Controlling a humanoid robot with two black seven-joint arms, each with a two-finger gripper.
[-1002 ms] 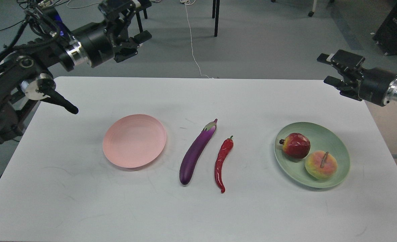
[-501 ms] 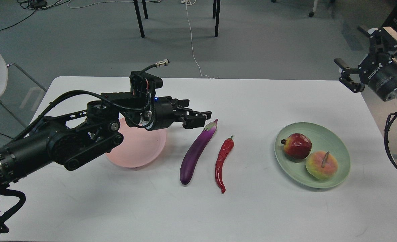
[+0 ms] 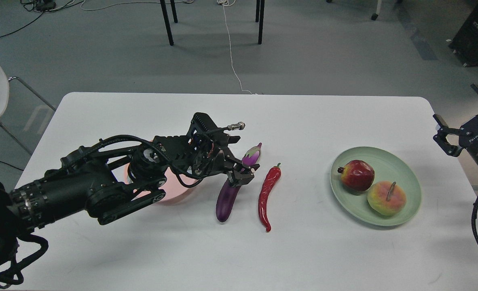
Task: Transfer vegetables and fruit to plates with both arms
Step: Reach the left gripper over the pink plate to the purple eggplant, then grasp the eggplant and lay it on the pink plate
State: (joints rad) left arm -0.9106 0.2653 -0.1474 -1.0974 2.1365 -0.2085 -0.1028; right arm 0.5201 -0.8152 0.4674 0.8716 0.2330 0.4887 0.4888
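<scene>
Left tool (image 3: 239, 174) over eggplant (image 3: 227, 196), grip unclear; right tool (image 3: 457, 131) spread, lettering unreadable.

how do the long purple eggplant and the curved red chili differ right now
The long glossy purple eggplant is thicker and nearly straight; the slim glossy red chili curves to a pointed tip. The eggplant has a green cap, the chili a green stem. The left gripper is at the eggplant's upper half; the chili lies untouched. Both lie on the white table, stems pointing away.
</scene>
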